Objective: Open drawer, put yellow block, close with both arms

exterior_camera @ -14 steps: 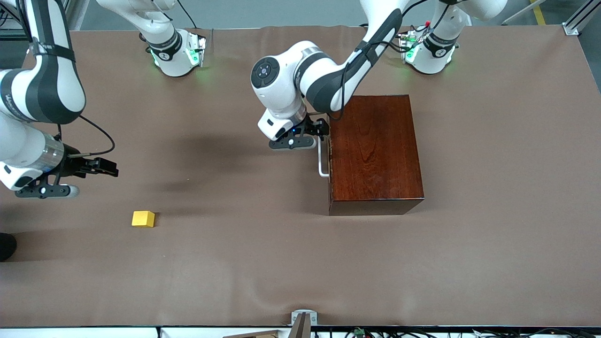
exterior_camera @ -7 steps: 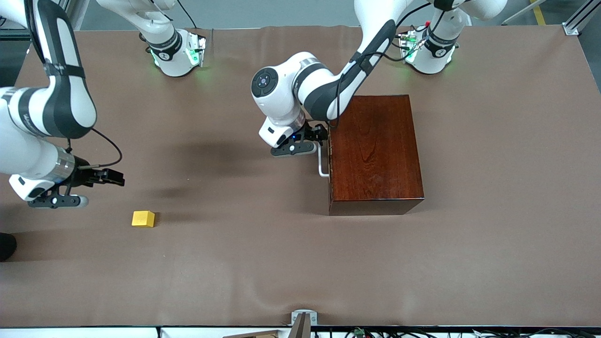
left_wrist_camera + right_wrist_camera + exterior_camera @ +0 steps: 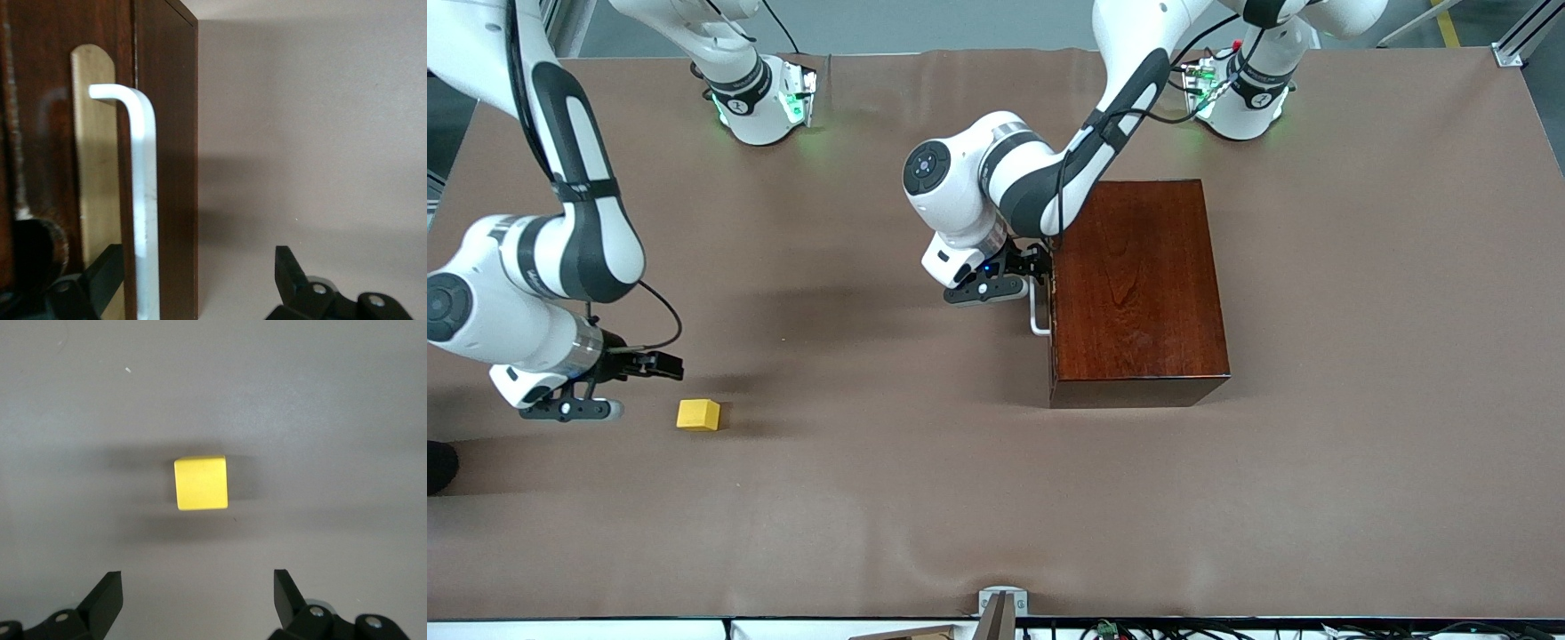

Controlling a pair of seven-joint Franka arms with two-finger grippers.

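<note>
- Yellow, and only one of it: a single block point(image 3: 698, 414) lies on the brown table point(image 3: 1360, 444), toward the right arm's end and well apart from the box point(image 3: 1138, 289).
- Two arms, two grippers, one dark reddish wooden box with one drawer point(image 3: 1052, 302) and one white handle point(image 3: 1037, 311).
- The right gripper point(image 3: 660, 365) is still well above the table, coming down toward the block, on the side toward the right arm's end of the table — not touching it. Its jaws stand wide and empty; in the right wrist view the block point(image 3: 201, 483) sits on bare table ahead of the two fingertips point(image 3: 107, 593), centred between them.
- The left gripper point(image 3: 1040, 260) is at the drawer front, at the end of the handle farther from the front camera. In the left wrist view its fingers point(image 3: 290, 273) are spread wide, one on each side of the white bar point(image 3: 143, 200), with clear space between the bar and the finger on the table side — nothing is clamped.
- The drawer is closed, its front flush with the box, so the inside cannot be seen.
- The handle stands out from the drawer front toward the right arm's end of the table.
</note>
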